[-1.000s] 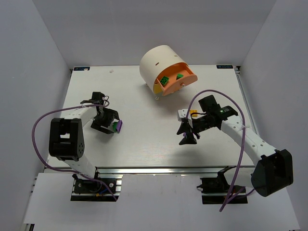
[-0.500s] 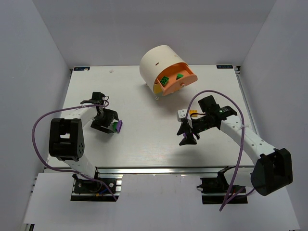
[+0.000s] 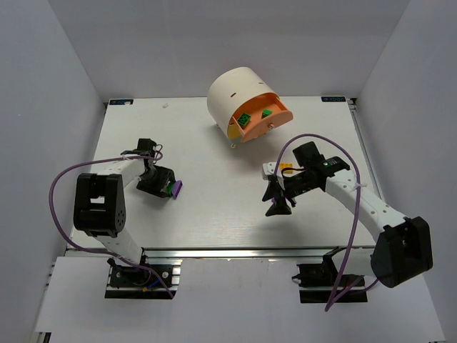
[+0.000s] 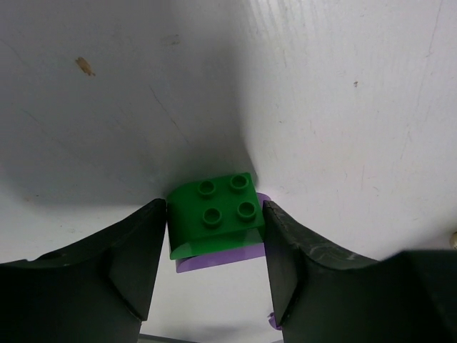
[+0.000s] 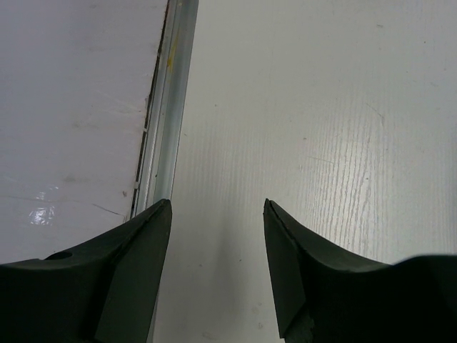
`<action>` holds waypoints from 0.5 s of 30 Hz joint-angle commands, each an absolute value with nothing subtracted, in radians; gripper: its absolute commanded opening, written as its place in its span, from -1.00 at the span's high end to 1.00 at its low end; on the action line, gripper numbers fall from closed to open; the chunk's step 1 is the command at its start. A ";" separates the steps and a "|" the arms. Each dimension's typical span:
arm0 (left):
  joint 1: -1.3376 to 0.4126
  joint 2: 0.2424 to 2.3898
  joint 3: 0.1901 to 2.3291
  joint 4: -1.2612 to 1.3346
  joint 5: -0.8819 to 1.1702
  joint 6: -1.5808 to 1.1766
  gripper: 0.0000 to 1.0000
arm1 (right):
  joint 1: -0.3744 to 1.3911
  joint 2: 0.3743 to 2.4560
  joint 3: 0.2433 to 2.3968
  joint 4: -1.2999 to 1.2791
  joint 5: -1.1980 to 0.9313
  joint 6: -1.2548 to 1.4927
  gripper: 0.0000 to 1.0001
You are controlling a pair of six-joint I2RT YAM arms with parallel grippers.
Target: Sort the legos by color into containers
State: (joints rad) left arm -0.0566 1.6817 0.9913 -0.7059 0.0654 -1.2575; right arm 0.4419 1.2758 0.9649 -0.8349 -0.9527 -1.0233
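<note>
A green lego (image 4: 214,214) sits on top of a purple lego (image 4: 214,259), and both fingers of my left gripper (image 4: 214,207) press its sides. In the top view this gripper (image 3: 166,188) is low over the table's left side, with the purple lego (image 3: 177,188) showing at its tip. The cream-white drum (image 3: 232,93) stands at the back. Its orange drawer (image 3: 275,123) is pulled open and holds two green legos (image 3: 243,119). My right gripper (image 3: 277,200) is open and empty over the table's middle right, as the right wrist view (image 5: 218,207) also shows.
The right wrist view shows the table's metal edge rail (image 5: 175,107) ahead on the left. Purple cables (image 3: 61,189) loop beside both arms. Grey walls close in the table on three sides.
The left gripper has closed in on the green and purple legos. The right arm has barely moved.
</note>
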 commanded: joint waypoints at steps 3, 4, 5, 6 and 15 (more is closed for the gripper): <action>-0.067 1.680 0.977 -0.692 0.084 -1.264 -0.19 | 0.446 1.305 1.011 -0.818 -0.985 -1.005 -0.20; -0.067 1.678 0.976 -0.692 0.086 -1.264 -0.16 | 0.446 1.310 1.014 -0.815 -0.988 -1.003 -0.20; -0.067 1.674 0.974 -0.692 0.086 -1.262 -0.11 | 0.446 1.318 1.023 -0.810 -0.992 -0.999 -0.20; -0.067 1.671 0.974 -0.690 0.086 -1.261 -0.03 | 0.446 1.322 1.026 -0.805 -0.996 -0.990 -0.20; -0.067 1.586 0.963 -0.669 0.132 -1.200 0.69 | 0.529 1.384 1.065 -0.484 -0.968 -0.500 -0.04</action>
State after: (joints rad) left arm -0.0628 1.6661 0.9764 -0.6895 0.1024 -1.2358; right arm 0.4896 1.3731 1.0210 -0.6483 -0.9741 -0.7143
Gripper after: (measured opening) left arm 0.609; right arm 0.523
